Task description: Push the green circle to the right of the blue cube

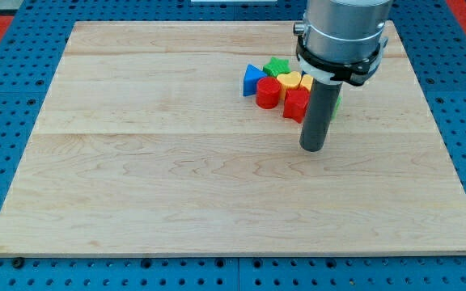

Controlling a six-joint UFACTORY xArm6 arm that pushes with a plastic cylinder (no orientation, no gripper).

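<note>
A sliver of green shows just past the view's right edge of the rod, at the right end of the block cluster. I take it for the green circle, but the rod covers most of it and its shape cannot be made out. Only a sliver of the blue cube is visible, behind the yellow blocks; the rest may be hidden behind the arm's body. The other blue piece in sight is a blue triangle at the cluster's left end.

Between them sit a green star, a red cylinder, 2 yellow blocks and of unclear shape, and a red block just left of the rod. These are packed close, and several seem to touch.

My tip rests on the worktop just below the cluster, toward the view's bottom, close to the red block and the green sliver. I cannot tell whether it touches either. There are no jaws on this arm, only the rod, so nothing is grasped.

I judge this to be the approach step, with the tip lining up on the green piece. The next move calls first for knowing exactly where the blue cube lies. The tip then has to get onto the side of the green piece away from its goal and push without dragging the red block or the yellow blocks along.
</note>
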